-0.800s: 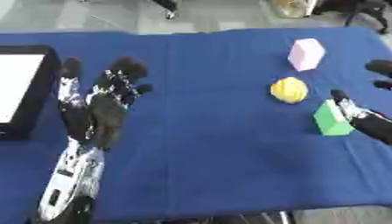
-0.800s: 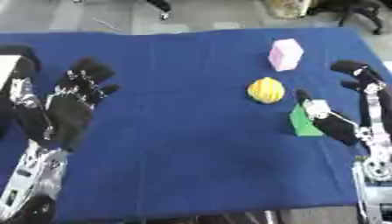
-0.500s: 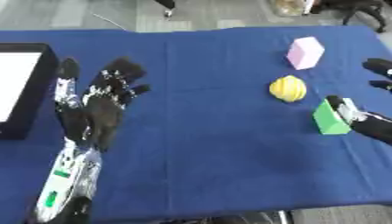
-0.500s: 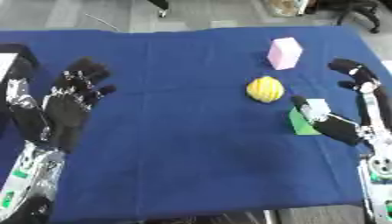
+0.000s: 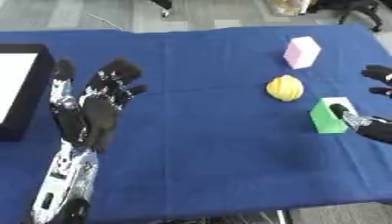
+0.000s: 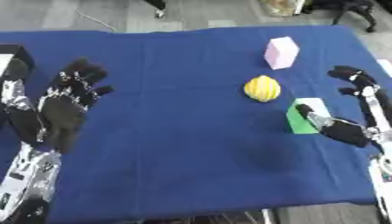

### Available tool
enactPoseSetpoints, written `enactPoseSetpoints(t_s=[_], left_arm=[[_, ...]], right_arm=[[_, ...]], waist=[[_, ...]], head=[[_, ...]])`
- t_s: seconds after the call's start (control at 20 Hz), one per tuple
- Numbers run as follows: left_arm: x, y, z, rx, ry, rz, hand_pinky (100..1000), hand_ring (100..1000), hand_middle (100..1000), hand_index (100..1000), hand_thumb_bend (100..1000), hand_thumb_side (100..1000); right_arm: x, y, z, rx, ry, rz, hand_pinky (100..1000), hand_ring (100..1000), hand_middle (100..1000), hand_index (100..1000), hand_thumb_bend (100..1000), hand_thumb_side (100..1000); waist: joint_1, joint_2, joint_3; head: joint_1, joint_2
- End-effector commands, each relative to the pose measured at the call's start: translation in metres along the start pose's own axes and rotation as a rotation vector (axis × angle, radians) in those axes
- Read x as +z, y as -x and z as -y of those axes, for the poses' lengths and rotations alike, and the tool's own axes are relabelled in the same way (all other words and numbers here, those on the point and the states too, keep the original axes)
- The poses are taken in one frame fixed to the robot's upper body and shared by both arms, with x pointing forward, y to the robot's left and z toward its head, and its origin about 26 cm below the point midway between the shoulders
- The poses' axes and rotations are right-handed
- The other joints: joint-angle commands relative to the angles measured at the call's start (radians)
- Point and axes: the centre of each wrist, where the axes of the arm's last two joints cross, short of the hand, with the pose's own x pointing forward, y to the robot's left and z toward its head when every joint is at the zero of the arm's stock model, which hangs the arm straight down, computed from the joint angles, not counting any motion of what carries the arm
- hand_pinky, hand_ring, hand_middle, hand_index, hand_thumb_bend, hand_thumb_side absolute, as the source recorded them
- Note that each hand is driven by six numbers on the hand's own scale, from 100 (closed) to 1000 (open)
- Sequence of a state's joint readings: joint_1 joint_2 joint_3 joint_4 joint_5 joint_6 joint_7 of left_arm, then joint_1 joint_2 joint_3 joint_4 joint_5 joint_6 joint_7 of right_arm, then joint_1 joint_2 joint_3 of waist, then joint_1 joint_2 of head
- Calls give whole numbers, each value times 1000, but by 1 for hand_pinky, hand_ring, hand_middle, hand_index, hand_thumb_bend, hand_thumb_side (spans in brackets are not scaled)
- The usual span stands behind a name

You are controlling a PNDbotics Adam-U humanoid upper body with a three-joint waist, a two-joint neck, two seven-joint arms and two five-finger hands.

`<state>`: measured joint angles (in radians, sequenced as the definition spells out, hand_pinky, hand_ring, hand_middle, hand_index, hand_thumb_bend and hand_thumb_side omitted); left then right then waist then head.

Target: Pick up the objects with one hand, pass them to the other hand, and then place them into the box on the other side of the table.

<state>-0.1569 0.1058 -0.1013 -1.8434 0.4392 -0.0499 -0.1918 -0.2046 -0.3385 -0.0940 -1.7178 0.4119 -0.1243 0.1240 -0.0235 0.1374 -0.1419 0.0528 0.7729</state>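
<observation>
A green block (image 5: pixel 327 119) lies near the right edge of the blue table. My right hand (image 6: pixel 351 132) comes in from the right, open, with its thumb (image 6: pixel 308 111) hovering above the block and its fingers (image 6: pixel 354 78) spread well behind the block. A yellow round fruit-like object (image 5: pixel 285 87) sits just left of and behind the green block. Further back a pink block (image 5: pixel 301 52) stands upright. My left hand (image 5: pixel 93 114) is raised at the left, open, fingers up and holding nothing. The black box with a white inside (image 5: pixel 30 94) is at the far left.
A blue cloth (image 5: pixel 207 144) covers the table, and its front edge runs along the bottom of the view. Grey floor and dark chair bases (image 5: pixel 346 5) lie beyond the far edge.
The right thumb has edged slightly lower above the green block. The left hand and the three objects have stayed where they were.
</observation>
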Motion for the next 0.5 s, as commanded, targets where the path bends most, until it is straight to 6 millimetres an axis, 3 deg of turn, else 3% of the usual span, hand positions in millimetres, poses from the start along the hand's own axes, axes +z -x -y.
enactPoseSetpoints(t_s=[0.05,0.5], left_arm=[[-2,-8,-1,-25,24,15,805,861,747,859,468,1000],[-2,-7,-1,-27,35,8,804,860,743,858,470,1000]], right_arm=[[-5,6,21,61,-84,16,827,947,922,851,592,304],[-12,39,52,54,-343,-30,837,959,937,866,611,264]], waist=[[-5,-16,3],[-12,-22,17]], head=[[-8,-3],[-21,-3]])
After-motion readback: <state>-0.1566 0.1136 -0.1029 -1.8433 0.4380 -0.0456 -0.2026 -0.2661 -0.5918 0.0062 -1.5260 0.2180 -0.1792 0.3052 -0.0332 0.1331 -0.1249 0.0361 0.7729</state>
